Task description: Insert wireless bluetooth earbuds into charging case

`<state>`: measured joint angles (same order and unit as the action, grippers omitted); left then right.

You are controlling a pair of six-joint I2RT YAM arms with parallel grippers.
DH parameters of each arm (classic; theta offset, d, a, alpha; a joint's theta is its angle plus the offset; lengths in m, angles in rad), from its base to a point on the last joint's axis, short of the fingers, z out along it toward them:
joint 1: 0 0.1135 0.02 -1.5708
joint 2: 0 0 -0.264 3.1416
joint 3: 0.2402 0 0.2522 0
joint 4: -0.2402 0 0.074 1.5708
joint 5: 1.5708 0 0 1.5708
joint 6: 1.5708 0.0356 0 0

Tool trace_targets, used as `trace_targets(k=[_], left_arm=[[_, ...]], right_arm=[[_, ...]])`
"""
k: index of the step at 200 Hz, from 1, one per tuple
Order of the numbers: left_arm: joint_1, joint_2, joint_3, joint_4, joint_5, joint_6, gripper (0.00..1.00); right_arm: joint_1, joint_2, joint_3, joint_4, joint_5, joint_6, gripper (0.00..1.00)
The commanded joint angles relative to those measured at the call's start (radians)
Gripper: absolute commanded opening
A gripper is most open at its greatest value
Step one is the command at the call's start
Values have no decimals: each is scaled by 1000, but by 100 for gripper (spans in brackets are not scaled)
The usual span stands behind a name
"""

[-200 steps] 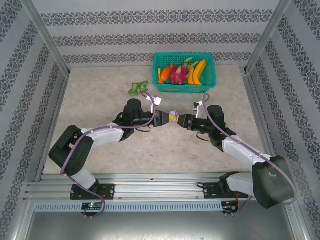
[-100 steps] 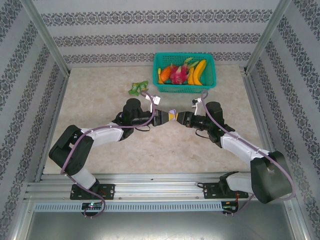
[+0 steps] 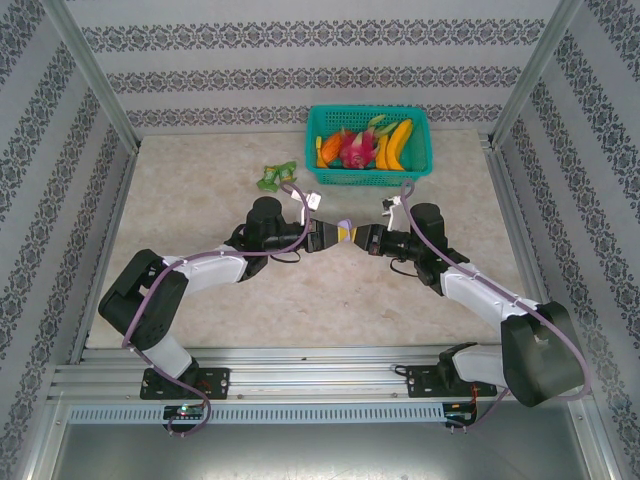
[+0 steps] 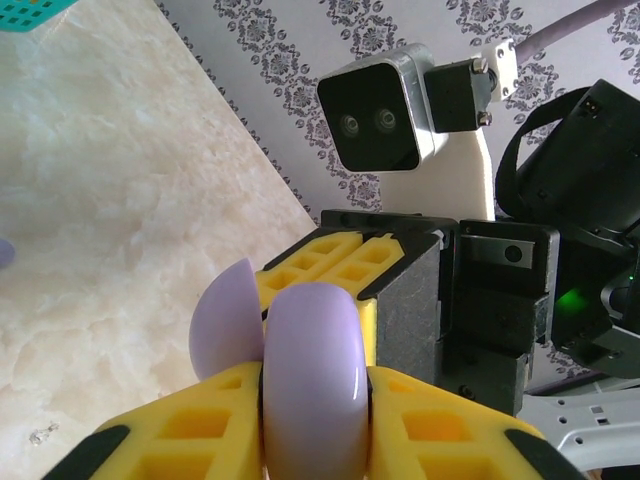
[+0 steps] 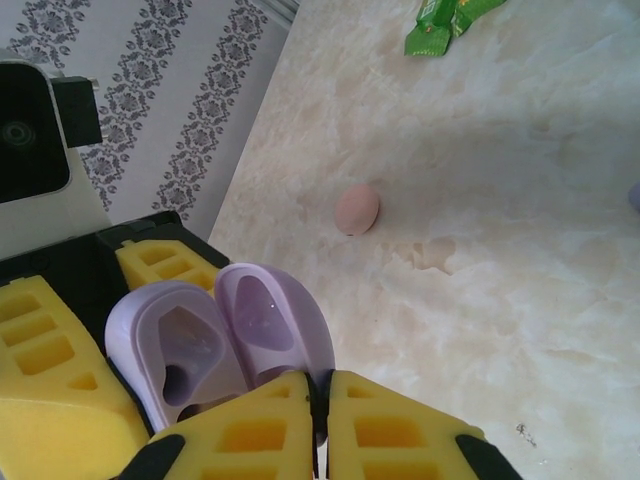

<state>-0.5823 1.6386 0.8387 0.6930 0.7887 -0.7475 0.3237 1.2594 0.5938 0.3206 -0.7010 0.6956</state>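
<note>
At the middle of the marbled surface [image 3: 200, 300], the two arms meet nose to nose, the right one having slid in closer over the last second. The left claw [image 4: 312, 385] clamps the lilac charging case [image 4: 312, 330] across its body; the right claw [image 5: 320, 390], wider a moment ago, has narrowed almost shut, apparently nipping the edge of the open lid. With the case hinged open and both wells seemingly empty, loading can begin, yet a pink earbud [image 5: 357, 208] lies loose on the surface, well apart from the case.
</note>
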Motion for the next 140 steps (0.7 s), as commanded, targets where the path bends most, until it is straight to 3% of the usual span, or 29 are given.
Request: trace_targets(k=[1, 82, 113, 140], left_arm=[[-4, 6, 28, 43, 43, -5, 32], [-3, -38, 29, -22, -30, 27, 68], [10, -112, 91, -243, -41, 140, 76], [33, -165, 194, -545, -47, 298, 84]], right_arm=[[6, -14, 38, 13, -1, -25, 7], [6, -51, 67, -104, 53, -93, 4], [6, -46, 115, -197, 84, -181, 3], [10, -21, 167, -241, 119, -261, 2]])
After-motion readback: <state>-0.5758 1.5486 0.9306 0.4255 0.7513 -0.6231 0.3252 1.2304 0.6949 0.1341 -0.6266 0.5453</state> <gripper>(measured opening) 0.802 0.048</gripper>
